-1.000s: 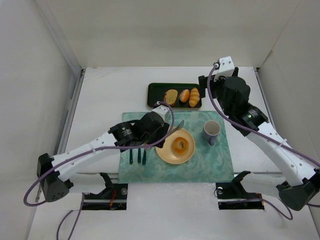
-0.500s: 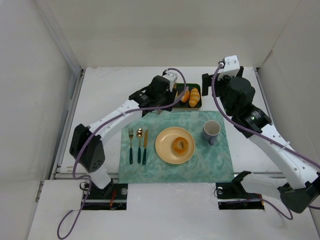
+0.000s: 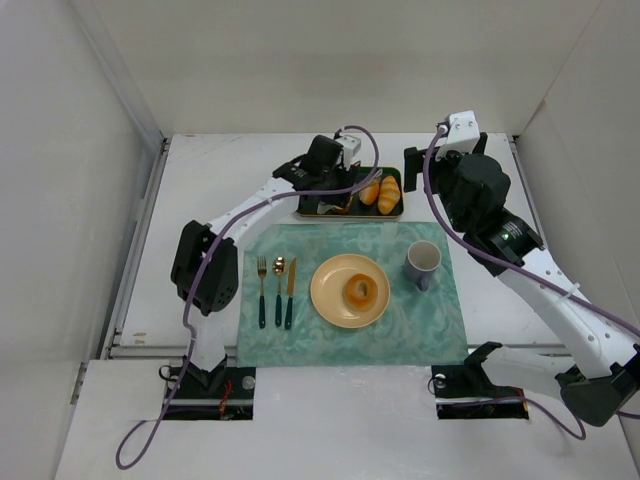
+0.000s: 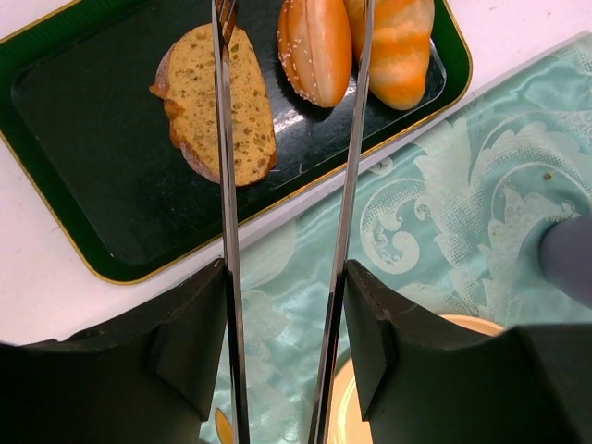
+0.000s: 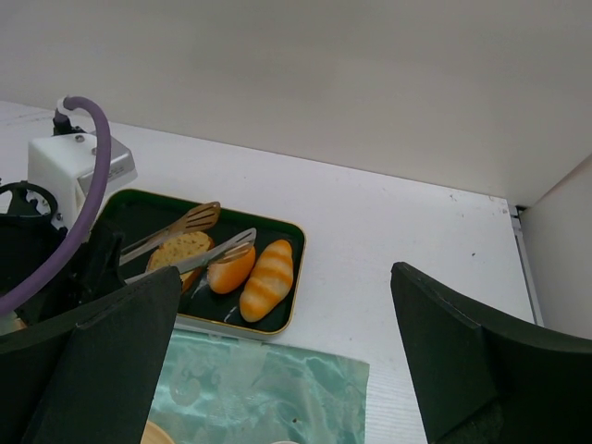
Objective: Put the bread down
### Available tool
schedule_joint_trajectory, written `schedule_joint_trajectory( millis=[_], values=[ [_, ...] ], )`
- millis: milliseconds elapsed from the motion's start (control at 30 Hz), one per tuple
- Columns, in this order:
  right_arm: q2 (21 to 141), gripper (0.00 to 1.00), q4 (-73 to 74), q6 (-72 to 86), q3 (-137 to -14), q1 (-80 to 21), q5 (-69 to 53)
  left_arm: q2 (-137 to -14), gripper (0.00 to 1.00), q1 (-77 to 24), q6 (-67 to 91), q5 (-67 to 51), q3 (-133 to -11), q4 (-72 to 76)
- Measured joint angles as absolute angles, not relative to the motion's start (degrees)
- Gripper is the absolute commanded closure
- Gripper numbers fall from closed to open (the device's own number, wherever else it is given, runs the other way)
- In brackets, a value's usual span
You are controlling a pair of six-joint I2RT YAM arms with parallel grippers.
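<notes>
A dark green tray point(image 3: 398, 213) at the back holds a brown bread slice point(image 4: 254, 129), a round bun point(image 3: 369, 191) and a striped roll point(image 3: 389, 192). My left gripper point(image 3: 325, 195) is shut on metal tongs point(image 4: 225, 231). The tongs are spread open above the tray, one tip over the slice and one between the bun point(image 4: 314, 46) and the roll point(image 4: 400, 51). They hold nothing. A doughnut point(image 3: 359, 291) lies on the yellow plate point(image 3: 335, 300). My right gripper point(image 5: 287, 361) is open and empty, raised above the back right.
A teal placemat point(image 3: 400, 320) carries the plate, a grey mug point(image 3: 423, 262) to its right, and a fork point(image 3: 262, 290), spoon point(image 3: 278, 290) and knife point(image 3: 291, 290) to its left. White walls close in the table on three sides.
My left arm has swung from beside the plate to the back, and the tongs now hang over the tray. The right arm has barely moved.
</notes>
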State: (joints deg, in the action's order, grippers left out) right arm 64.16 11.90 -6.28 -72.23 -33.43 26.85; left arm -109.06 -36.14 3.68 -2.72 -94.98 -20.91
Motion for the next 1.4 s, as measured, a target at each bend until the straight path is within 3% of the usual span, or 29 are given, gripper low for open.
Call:
schedule_joint_trajectory(
  millis=[633, 733, 1000, 1400],
  values=[
    [64.16, 0.00, 11.90, -6.26, -72.20, -33.43, 26.33, -114.06, 0.54, -35.86, 2.28, -5.98, -99.50, -25.67],
    [64.16, 0.00, 11.90, -6.26, -72.20, -33.43, 26.11, -114.41, 0.56, -35.73, 2.00, -5.93, -99.90, -26.33],
    [64.16, 0.00, 11.92, -6.26, -72.20, -33.43, 25.91, -115.94, 0.78, -35.51, 1.52, -5.80, -100.33, -27.33],
    [64.14, 0.00, 11.90, -6.26, -72.20, -33.43, 25.96, -113.32, 0.81, -35.92, 1.54, -4.62, -100.14, -27.75]
  ],
)
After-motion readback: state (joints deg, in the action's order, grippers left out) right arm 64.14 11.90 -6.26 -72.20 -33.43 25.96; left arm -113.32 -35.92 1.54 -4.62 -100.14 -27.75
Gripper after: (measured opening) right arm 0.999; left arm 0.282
